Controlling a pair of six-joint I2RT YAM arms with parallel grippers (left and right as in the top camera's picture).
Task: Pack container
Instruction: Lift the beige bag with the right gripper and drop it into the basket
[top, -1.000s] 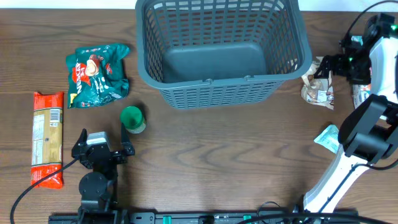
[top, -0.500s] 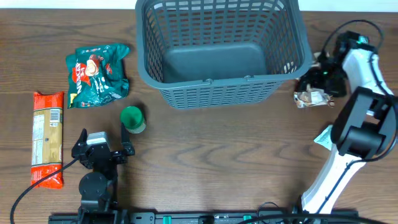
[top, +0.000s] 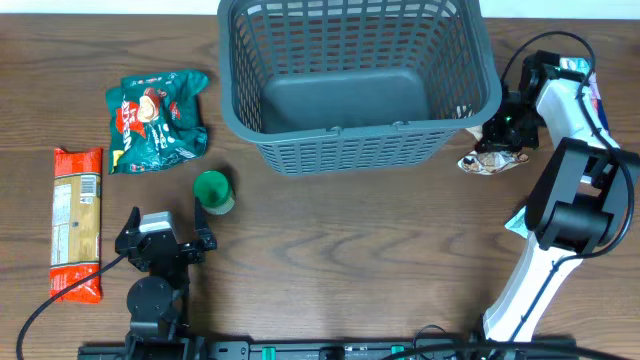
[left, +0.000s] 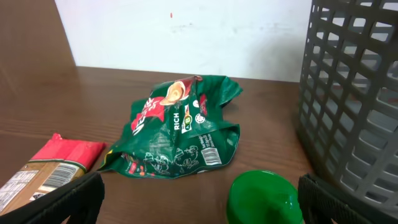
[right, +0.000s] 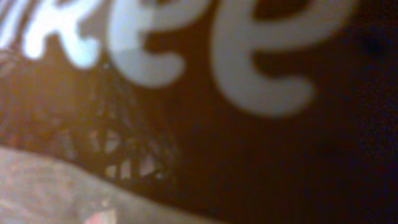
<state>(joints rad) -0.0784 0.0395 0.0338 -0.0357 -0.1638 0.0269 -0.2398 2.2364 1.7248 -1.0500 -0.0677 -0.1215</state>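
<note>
Where the container stands: dark grey slotted basket (top: 340, 150), top centre of the overhead frame, on the brown worktop (top: 350, 260), nothing inside.
Right claw (top: 503, 138): just right of the basket's lower right corner, closed on a crumpled brown snack pack (top: 488, 161).
Pack writing: big white letters, blurred, roughly "ree".
Left claw (top: 167, 218): lower left, spread wide, holding nothing.
Green bag (top: 157, 120): left of the basket, "RICH" legible.
Green cup (top: 212, 190): just below the bag.
Red packet (top: 77, 222): far left edge, print unreadable.
</note>
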